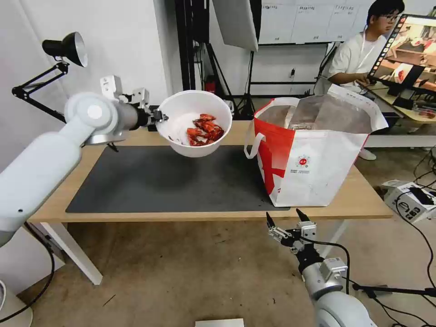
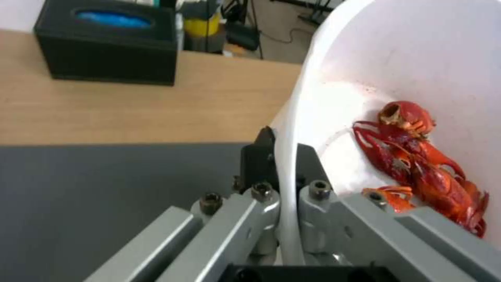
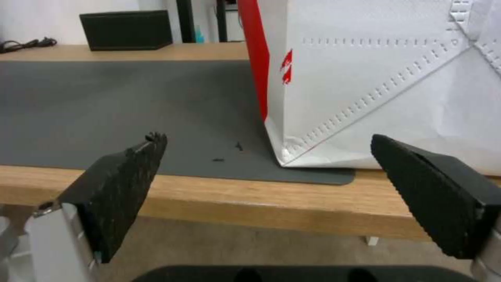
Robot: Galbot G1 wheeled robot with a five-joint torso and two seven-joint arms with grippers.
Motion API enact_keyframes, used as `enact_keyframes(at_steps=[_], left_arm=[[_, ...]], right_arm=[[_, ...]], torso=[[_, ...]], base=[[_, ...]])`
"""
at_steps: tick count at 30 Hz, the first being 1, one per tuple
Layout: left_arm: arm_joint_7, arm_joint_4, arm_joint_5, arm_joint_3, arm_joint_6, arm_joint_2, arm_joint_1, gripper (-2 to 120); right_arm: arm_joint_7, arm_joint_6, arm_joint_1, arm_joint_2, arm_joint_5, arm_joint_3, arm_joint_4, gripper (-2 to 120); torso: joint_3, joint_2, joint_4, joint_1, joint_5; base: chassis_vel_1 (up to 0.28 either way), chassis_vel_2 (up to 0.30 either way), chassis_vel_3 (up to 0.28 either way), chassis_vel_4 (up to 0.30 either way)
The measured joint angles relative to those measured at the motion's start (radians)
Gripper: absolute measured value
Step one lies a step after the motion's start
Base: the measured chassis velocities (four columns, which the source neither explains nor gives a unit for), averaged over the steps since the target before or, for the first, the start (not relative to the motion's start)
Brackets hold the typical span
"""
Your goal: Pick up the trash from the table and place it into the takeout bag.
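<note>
A white round bowl [image 1: 193,122] with red shell scraps [image 1: 205,130] hangs tilted in the air over the dark grey mat [image 1: 159,181], left of the takeout bag [image 1: 313,150]. My left gripper [image 1: 160,117] is shut on the bowl's near rim; in the left wrist view the rim [image 2: 286,172] runs between its fingers and the scraps [image 2: 417,164] lie low inside the bowl. The white tote with its red panel stands open on the table's [image 1: 359,200] right end. My right gripper [image 1: 287,218] hangs open just above the table's height at its front edge, facing the bag's lower corner [image 3: 292,149].
A black box [image 2: 107,47] sits on the wood at the table's back edge. A black desk lamp [image 1: 63,47] on a jointed arm stands at the far left. A person sits at a desk with a monitor [image 1: 408,50] behind the bag. Cables lie on the floor at right.
</note>
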Motion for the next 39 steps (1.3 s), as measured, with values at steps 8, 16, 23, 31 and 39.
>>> enact_keyframes(at_steps=[8,16,23,31,39], left_arm=[[-0.026,0.050,0.000,0.020,-0.039,-0.081,-0.074,0],[-0.045,0.083,-0.007,0.040,-0.064,-0.130,-0.130,0],[-0.044,0.128,-0.010,0.082,-0.082,-0.216,-0.188,0],[-0.047,0.199,0.026,0.110,-0.126,-0.335,-0.218,0],[-0.054,0.307,0.079,0.156,-0.179,-0.468,-0.254,0]], right_arm=[[0.000,0.000,0.000,0.000,0.000,0.000,0.000,100],[0.000,0.000,0.000,0.000,0.000,0.000,0.000,100],[0.000,0.000,0.000,0.000,0.000,0.000,0.000,100],[0.000,0.000,0.000,0.000,0.000,0.000,0.000,100],[0.000,0.000,0.000,0.000,0.000,0.000,0.000,100]], torso=[[0.000,0.000,-0.0001,0.000,-0.0001],[0.000,0.000,0.0000,0.000,0.0001],[0.000,0.000,0.0000,0.000,0.0001],[0.000,0.000,0.0000,0.000,0.0001],[0.000,0.000,-0.0001,0.000,0.0001]], base=[[0.000,0.000,0.000,0.000],[0.000,0.000,0.000,0.000],[0.000,0.000,0.000,0.000],[0.000,0.000,0.000,0.000],[0.000,0.000,0.000,0.000]])
